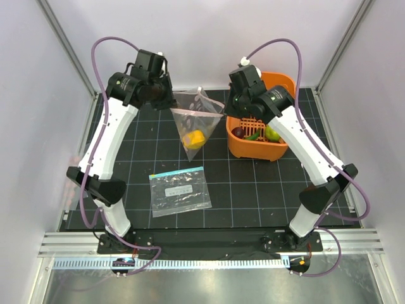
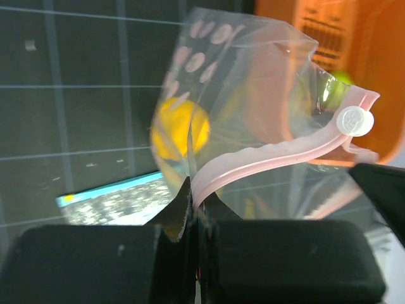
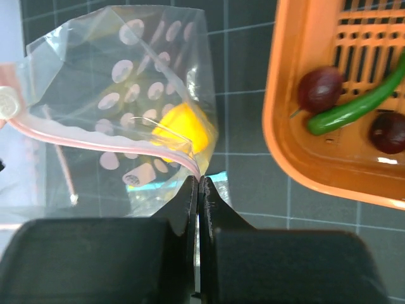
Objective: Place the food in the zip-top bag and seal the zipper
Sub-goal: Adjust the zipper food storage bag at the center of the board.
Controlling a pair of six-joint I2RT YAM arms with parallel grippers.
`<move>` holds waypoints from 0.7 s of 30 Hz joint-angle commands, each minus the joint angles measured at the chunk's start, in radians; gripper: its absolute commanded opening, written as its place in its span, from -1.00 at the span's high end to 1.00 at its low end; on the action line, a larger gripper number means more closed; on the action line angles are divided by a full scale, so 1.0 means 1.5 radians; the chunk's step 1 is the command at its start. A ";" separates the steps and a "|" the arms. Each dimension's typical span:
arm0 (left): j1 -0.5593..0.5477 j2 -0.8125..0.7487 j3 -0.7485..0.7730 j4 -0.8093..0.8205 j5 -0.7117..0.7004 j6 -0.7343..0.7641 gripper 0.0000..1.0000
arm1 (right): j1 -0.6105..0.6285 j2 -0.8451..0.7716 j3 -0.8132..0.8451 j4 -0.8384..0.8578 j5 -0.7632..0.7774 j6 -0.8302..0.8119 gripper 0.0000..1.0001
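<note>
The clear zip-top bag (image 1: 197, 117) hangs in the air between both grippers, with the yellow pepper (image 1: 193, 138) inside it. My left gripper (image 1: 171, 106) is shut on the pink zipper (image 2: 272, 155) at one end; its white slider (image 2: 354, 120) sits near the far end. My right gripper (image 1: 228, 107) is shut on the opposite lip of the bag's open mouth. The pepper also shows in the left wrist view (image 2: 180, 130) and the right wrist view (image 3: 183, 130). A slim green chili (image 3: 361, 101), two maroon pieces (image 3: 319, 88) and a green round fruit (image 1: 273, 133) lie in the basket.
The orange basket (image 1: 253, 149) stands on the black grid mat to the right of the bag, under my right arm. A second clear bag with a teal strip and white label (image 1: 179, 190) lies flat on the mat in front of the hanging bag.
</note>
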 commanded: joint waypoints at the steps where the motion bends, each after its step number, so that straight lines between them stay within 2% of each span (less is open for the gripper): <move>1: 0.011 -0.032 0.013 -0.069 -0.154 0.061 1.00 | -0.010 0.001 -0.020 0.026 -0.023 -0.029 0.98; 4: 0.010 -0.040 0.050 -0.082 -0.232 0.079 1.00 | -0.017 0.024 -0.016 0.034 -0.057 -0.024 0.98; 7: 0.008 -0.038 0.058 -0.083 -0.251 0.086 0.99 | -0.037 0.050 -0.025 0.038 -0.111 -0.017 0.95; 8: 0.005 -0.036 0.055 -0.083 -0.246 0.086 0.99 | -0.039 0.053 -0.035 0.037 -0.119 -0.020 0.88; 9: 0.002 -0.033 0.040 -0.078 -0.239 0.084 0.99 | -0.044 0.057 -0.038 0.036 -0.132 -0.023 0.37; 10: -0.007 -0.031 0.029 -0.066 -0.224 0.084 0.99 | -0.046 0.061 -0.040 0.028 -0.133 -0.026 0.06; 12: -0.019 -0.031 -0.011 -0.044 -0.215 0.080 0.99 | -0.054 0.059 -0.043 0.017 -0.108 -0.043 -0.30; 16: -0.044 -0.036 -0.081 0.023 -0.198 0.065 0.99 | -0.103 0.008 -0.087 0.059 -0.120 -0.060 -0.34; 21: -0.046 -0.019 -0.130 0.057 -0.178 0.056 1.00 | -0.192 -0.068 -0.194 0.108 -0.137 -0.054 -0.35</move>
